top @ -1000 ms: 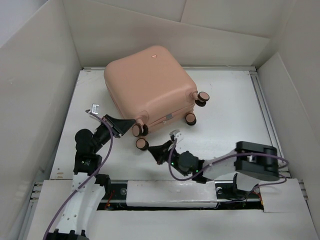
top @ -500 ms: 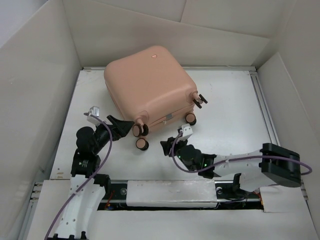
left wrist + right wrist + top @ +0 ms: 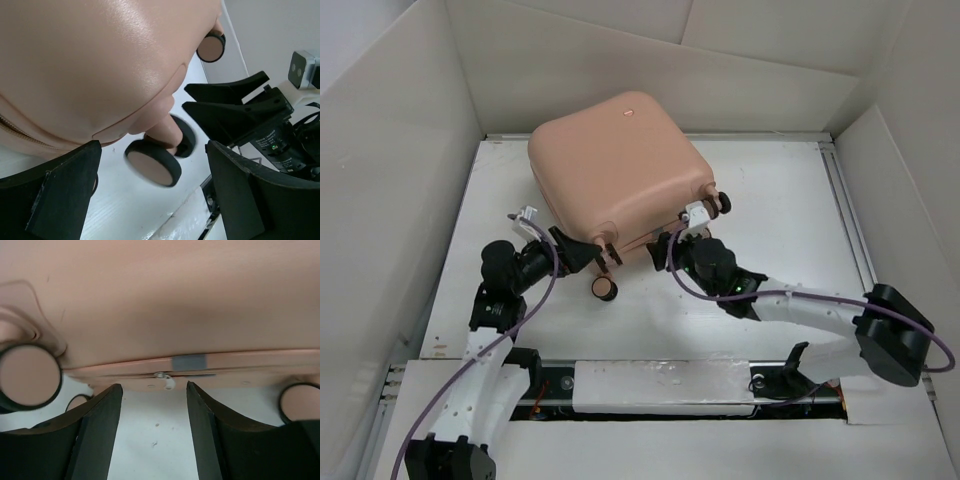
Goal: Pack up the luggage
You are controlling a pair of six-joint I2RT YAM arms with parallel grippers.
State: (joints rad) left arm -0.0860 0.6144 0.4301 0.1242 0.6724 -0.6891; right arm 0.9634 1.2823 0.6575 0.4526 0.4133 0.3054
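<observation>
A: What colour is the luggage point(image 3: 620, 170)?
B: Plain glossy peach-pink, no pattern, with a small grey patch point(image 3: 189, 361) on its seam.
A: And the wheels point(image 3: 605, 289)?
B: Peach faces, black rims; one shows at six o'clock of the luggage. The table point(image 3: 770, 200) is white, the fingers point(image 3: 95, 440) black.

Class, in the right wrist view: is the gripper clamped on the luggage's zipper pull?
No: the right gripper is open, and the zipper pull on the luggage hangs untouched by either finger.

Soft overhead light is filling the top view, shadows falling faint. Glare is streaking the peach-pink hard-shell suitcase point(image 3: 100, 60) in the left wrist view; its nearest black-rimmed caster wheel point(image 3: 152, 167) is blurring.
</observation>
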